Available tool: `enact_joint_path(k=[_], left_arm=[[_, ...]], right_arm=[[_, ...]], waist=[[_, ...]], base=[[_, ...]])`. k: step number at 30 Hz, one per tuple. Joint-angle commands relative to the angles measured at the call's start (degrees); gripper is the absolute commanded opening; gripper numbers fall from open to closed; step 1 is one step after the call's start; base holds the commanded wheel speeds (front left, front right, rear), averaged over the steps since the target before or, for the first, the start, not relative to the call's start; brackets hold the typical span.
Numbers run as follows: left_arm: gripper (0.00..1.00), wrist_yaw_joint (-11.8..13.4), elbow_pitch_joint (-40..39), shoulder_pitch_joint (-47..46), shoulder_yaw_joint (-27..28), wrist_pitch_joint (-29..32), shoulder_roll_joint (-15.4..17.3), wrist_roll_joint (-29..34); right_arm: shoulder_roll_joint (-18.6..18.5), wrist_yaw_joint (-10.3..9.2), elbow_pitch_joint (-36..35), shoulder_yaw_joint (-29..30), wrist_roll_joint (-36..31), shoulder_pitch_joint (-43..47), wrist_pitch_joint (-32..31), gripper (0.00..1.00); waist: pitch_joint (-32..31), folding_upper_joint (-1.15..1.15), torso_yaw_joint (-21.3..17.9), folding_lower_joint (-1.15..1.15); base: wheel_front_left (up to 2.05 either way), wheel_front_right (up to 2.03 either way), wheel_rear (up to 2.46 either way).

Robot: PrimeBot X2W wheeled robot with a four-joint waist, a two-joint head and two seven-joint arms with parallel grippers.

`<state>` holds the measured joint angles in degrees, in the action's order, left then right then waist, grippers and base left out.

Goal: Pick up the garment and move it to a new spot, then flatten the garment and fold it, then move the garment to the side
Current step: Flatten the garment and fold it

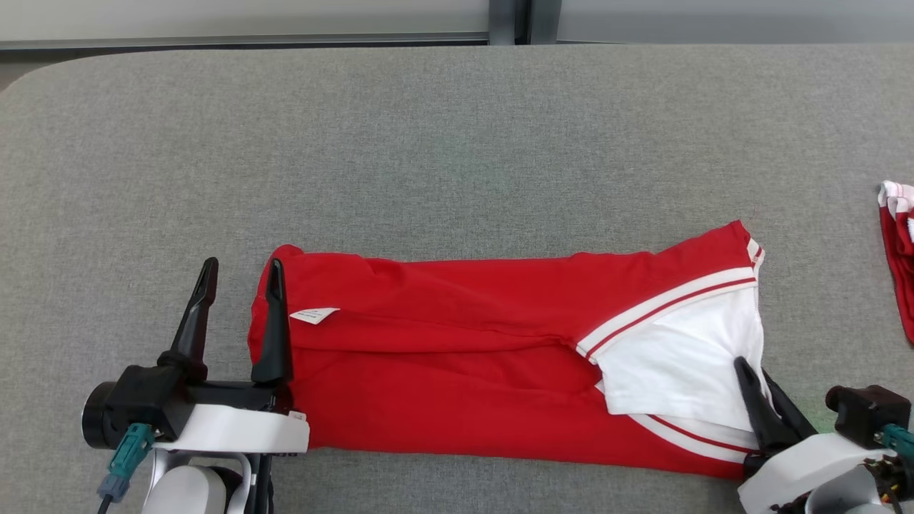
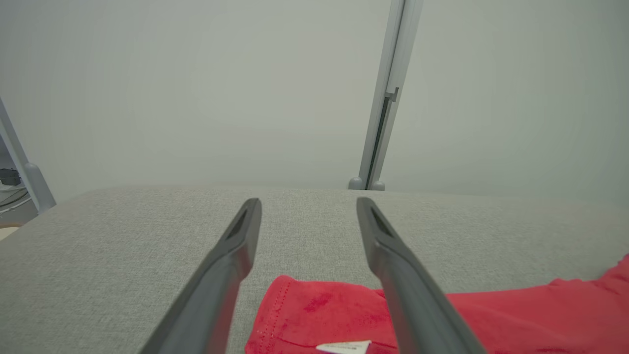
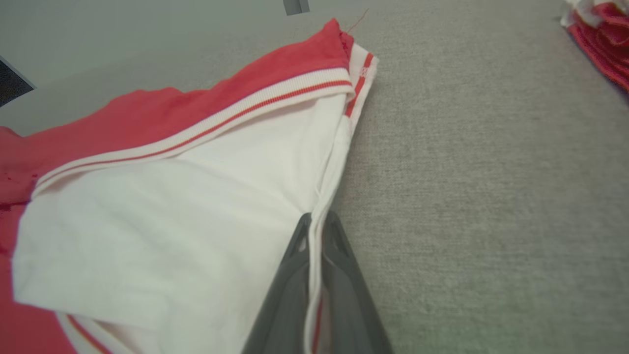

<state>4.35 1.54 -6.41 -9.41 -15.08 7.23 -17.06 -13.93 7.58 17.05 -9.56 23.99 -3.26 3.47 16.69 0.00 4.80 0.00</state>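
Two grippers, one at each end of the garment (image 1: 457, 343). Stretched left to right along the near edge of the tabletop (image 1: 428, 143), white striped end pointing right. Right gripper (image 1: 752, 371) pinched tight on that white edge; left gripper (image 1: 242, 265) spread wide, straddling the left end, gripping nothing. Red-and-white bundle (image 1: 901, 250) off at the right edge.

I find no text that I can read. The white label (image 1: 314, 315) near the left end of the red garment (image 1: 464, 357) carries faint grey print, too small and blurred to make out.
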Motion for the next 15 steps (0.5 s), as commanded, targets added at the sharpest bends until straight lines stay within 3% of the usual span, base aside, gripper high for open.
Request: enact_joint_path(k=[1, 10, 15], left_arm=[[1.00, -0.4, 0.0, -0.4, 0.5, -0.1, 0.0, 0.5], [1.00, -1.2, 0.1, 1.3, 2.5, -0.1, -0.8, 1.2], [1.00, -1.6, 0.2, 1.6, 3.1, -0.1, -1.3, 1.5]], right_arm=[[-1.0, -0.17, 0.7, 1.1, 0.3, 0.7, -0.1, 0.00], [-4.6, -0.16, -0.1, 11.2, 1.5, 5.5, 2.8, 0.00], [-5.8, -0.15, -2.5, 11.6, 0.5, 5.5, 2.4, 0.00]], waist=[[-0.3, 0.00, -0.3, 0.00], [-2.0, 0.00, -2.0, 0.00], [-2.9, 0.00, -2.7, 0.00]], base=[[0.00, 0.00, 0.00], [0.00, 0.00, 0.00], [0.00, 0.00, 0.00]])
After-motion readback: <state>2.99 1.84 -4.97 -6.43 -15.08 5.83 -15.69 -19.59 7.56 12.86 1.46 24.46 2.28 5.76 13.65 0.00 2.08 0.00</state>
